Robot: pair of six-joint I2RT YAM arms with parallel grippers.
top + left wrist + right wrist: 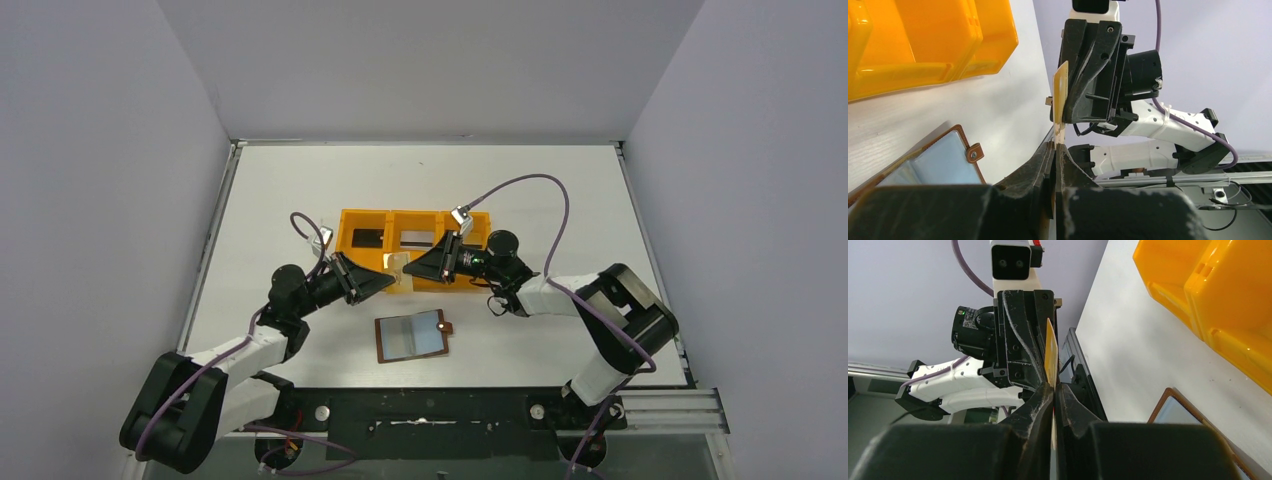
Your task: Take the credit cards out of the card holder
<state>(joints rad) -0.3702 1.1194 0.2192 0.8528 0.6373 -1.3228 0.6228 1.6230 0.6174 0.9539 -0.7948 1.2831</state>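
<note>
Mid-handover of the tan card (398, 266): thin, on edge above the tabletop's middle, just before the tray (343, 232), pinched tight at opposite ends by the left gripper (386, 283) and the right gripper (414, 270). Calls next for one grip to let go, then a drop into the tray beside the black card (367, 238) and grey card (418, 239). Leaves the wallet (412, 336) open, empty as far as can be told, by the near edge.

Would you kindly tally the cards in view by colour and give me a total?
black card: 1
silvery grey card: 1
tan-gold card: 1
Total: 3
</note>
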